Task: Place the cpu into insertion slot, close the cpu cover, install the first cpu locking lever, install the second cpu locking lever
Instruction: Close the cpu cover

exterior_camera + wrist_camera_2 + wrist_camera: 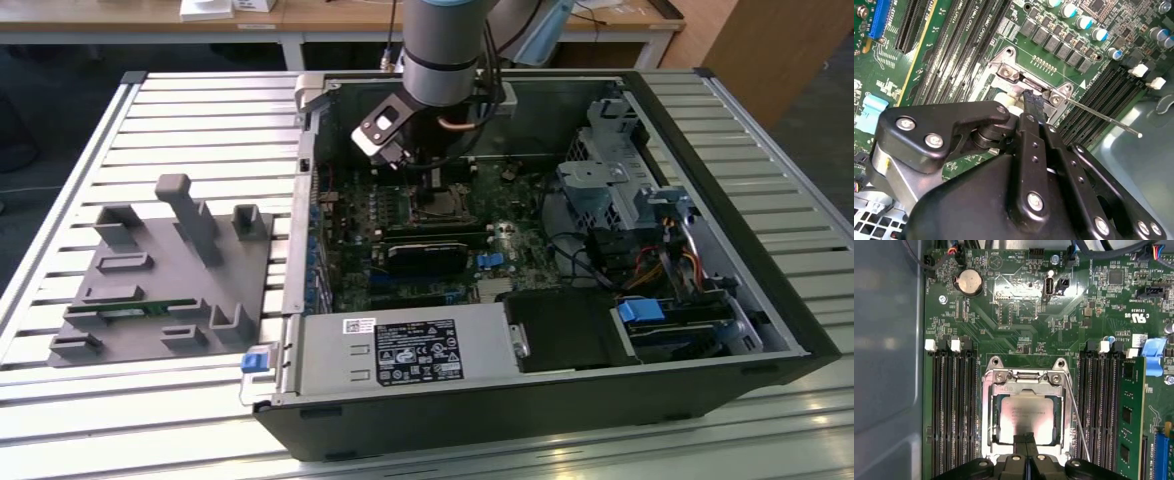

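Gripper (1026, 439) was shut tight, fingers pressed together, nothing seen btwn them. Just ahead of and below the tips lay the cpu (1026, 412), seated flat in the insertion slot (437, 206). The cpu cover (988, 415) was folded down around it, w/ the chip top showing thru the window. Tips hung over the cover's near edge; couldn't tell if they touched. Beside the fingers a thin locking lever (1077, 425) stood loose, its free end angled out over the memory slots (949, 405). These flanked the tool on both sides on the green board (1019, 315).
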`<state>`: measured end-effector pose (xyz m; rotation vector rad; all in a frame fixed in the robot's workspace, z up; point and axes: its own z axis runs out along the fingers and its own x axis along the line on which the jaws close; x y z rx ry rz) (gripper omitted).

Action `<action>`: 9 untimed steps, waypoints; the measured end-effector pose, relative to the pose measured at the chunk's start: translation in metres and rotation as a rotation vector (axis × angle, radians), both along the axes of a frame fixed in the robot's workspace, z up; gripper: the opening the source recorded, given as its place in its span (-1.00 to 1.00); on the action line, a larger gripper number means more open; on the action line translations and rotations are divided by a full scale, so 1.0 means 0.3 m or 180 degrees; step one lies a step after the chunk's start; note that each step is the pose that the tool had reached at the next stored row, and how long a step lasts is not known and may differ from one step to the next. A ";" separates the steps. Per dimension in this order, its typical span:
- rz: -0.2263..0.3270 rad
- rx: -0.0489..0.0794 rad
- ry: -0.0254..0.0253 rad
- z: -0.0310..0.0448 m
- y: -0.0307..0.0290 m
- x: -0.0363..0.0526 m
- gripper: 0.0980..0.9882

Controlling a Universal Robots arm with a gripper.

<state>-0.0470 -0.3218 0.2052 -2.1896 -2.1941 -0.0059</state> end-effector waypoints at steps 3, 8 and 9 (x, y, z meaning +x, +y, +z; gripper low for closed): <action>0.0000 -0.0001 0.0001 0.000 0.000 0.018 -0.96; 0.0000 -0.0001 0.0001 0.000 0.000 0.041 -0.96; 0.0000 -0.0001 0.0001 0.000 0.000 0.045 -0.96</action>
